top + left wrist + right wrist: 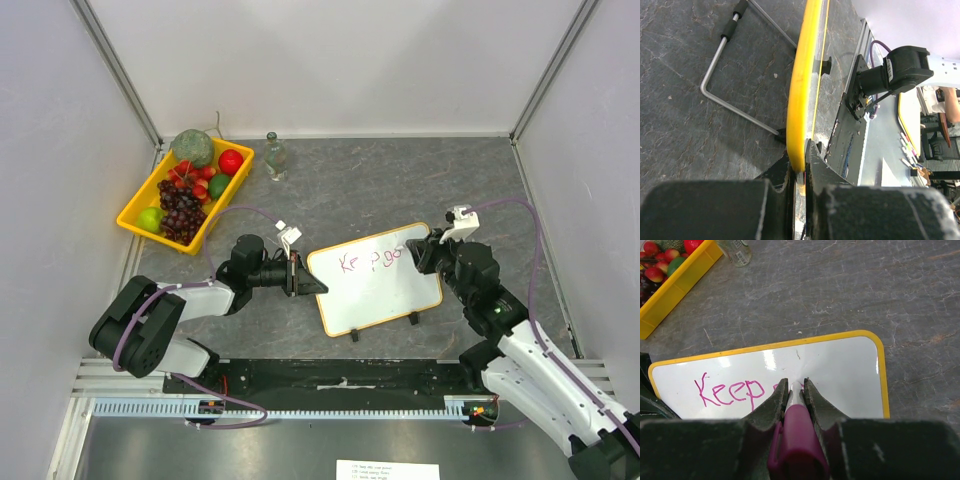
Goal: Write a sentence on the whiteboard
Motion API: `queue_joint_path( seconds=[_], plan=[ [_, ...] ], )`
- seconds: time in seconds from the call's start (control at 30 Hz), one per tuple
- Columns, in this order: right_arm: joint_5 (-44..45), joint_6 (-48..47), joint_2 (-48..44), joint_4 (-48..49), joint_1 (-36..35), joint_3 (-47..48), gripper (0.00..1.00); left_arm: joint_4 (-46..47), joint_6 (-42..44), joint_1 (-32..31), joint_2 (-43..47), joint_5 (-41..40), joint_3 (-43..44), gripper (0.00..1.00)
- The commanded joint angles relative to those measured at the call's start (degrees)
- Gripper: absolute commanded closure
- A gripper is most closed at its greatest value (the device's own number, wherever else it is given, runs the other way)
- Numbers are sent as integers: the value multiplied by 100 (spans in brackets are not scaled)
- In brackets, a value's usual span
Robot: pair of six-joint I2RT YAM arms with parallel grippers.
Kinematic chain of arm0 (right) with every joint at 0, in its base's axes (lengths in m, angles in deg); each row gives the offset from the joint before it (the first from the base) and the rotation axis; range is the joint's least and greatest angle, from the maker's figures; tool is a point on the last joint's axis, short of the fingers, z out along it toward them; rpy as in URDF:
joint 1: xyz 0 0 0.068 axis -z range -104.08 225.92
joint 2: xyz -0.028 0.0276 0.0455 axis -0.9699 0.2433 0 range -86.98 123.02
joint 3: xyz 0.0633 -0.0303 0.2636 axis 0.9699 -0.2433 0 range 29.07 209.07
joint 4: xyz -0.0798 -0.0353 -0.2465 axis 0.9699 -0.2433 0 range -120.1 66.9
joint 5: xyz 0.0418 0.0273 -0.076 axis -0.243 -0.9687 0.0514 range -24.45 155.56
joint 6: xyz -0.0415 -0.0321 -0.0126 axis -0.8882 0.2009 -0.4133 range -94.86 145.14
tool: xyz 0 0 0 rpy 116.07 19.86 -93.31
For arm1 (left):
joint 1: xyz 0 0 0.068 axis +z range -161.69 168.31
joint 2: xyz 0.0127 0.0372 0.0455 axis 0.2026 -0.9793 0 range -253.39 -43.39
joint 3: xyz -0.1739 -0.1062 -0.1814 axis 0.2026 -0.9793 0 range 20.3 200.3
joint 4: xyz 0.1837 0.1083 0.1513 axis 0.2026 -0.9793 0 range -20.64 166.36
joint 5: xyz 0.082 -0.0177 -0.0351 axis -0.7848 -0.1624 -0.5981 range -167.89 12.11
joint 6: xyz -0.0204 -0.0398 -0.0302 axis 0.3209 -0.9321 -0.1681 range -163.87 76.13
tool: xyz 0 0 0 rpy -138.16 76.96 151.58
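Note:
The whiteboard [385, 285] with its yellow frame stands propped up, tilted, on the table's middle, with "Keep go" written on it in magenta. In the right wrist view the board [840, 370] shows "Keep" at its left. My left gripper [298, 275] is shut on the board's left edge; the left wrist view shows the yellow frame [801, 100] edge-on between the jaws. My right gripper [428, 247] is shut on a magenta marker [797, 437], its tip down on the board's upper right part, just after the letters.
A yellow tray [135, 213] with fruit stands at the back left. A small glass bottle [275, 157] stands to its right. The board's wire stand [725, 95] shows in the left wrist view. Grey walls close three sides.

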Motion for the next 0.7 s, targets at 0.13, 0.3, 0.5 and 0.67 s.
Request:
queue_joint_path(
  seconds=[0.13,0.3,0.5,0.67],
  plan=[
    [101,68,-428,-82,21,262,100,-521,768,-19,-97,-571,-53,98],
    [391,-81,-385,-161,30,359,100,-529,760,-10,-88,-580,-62,98],
    [479,-125,-245,-144,39,280,100,-520,768,-10,-88,-580,-62,98],
    [576,-169,-244,-144,56,122,100,-529,768,-10,-79,-589,-62,98]
  ],
)
